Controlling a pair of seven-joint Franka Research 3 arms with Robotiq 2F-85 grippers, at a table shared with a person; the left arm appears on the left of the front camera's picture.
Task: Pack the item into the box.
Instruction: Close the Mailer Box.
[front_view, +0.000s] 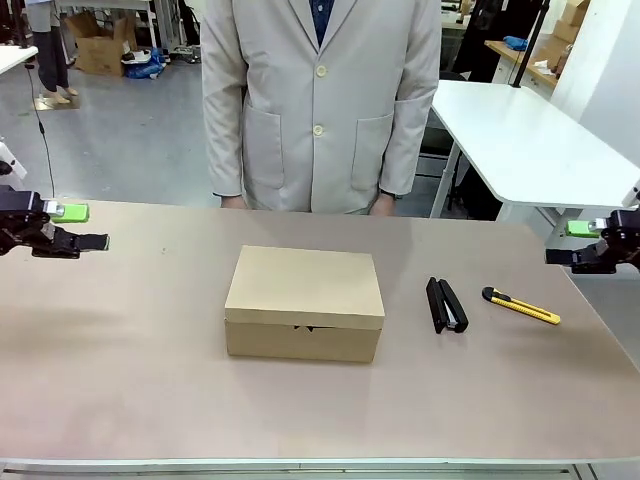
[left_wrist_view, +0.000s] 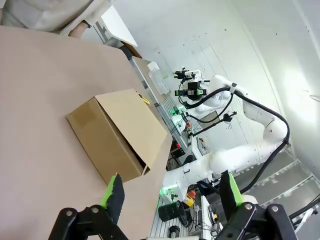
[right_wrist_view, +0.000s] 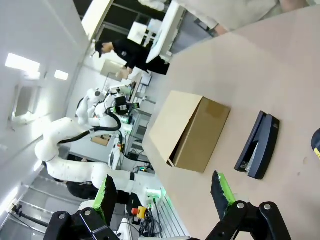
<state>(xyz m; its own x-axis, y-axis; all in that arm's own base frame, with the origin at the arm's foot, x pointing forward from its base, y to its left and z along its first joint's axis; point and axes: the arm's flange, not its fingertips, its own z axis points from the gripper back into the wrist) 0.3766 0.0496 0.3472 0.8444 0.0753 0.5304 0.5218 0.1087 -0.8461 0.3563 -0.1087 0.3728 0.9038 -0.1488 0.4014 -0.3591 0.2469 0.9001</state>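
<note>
Box (front_view: 305, 300) sits shut mid table (front_view: 130, 390); both end effectors, left (front_view: 78, 228) & right (front_view: 580, 243), wide open, empty. Judged: start or finish; next, lid needs checking.

Bright, even overhead light fills all three views. The closed brown cardboard box (front_view: 305, 301) casts only a faint soft shadow on the matte beige tabletop (front_view: 120, 380). In the right wrist view, ceiling lights (right_wrist_view: 22, 62) blow out to white glare. Both wrist views bend strongly at their edges, and the background looks slightly soft.
</note>
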